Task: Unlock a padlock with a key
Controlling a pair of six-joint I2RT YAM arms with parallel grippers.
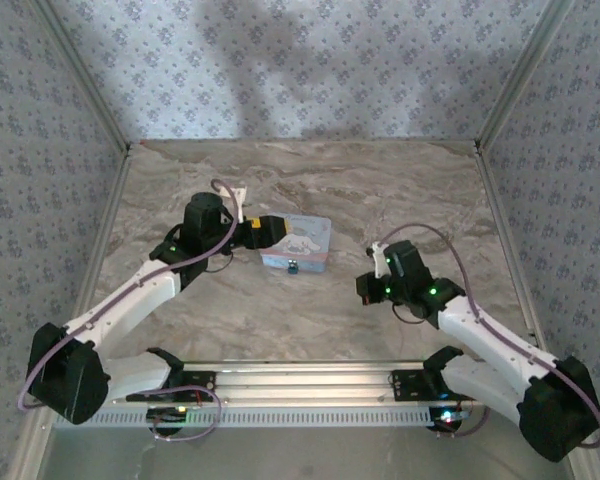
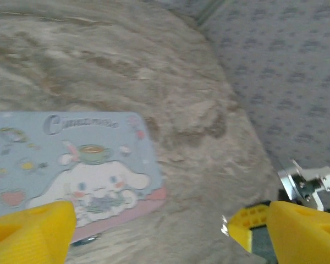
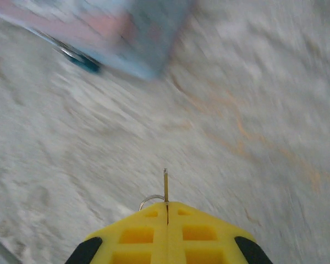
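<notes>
Right pincer (image 3: 166, 208): clenched on the key (image 3: 165, 186), which I see poking forward.
Left pincer (image 2: 154, 223): released, beside the tin (image 2: 71, 159).
Padlock (image 3: 83, 61): blurred, I think against the tin's edge on the bench (image 3: 236, 110), well ahead of the key.

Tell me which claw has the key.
The right claw: its fingers are shut on the key, whose tip pokes out ahead. The left claw is spread wide, holding nothing.

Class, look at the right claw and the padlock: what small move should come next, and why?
Probably ease the right claw toward the padlock. It is shut on the key, whose tip sticks out forward, while the padlock lies well apart, beside the tin.
</notes>
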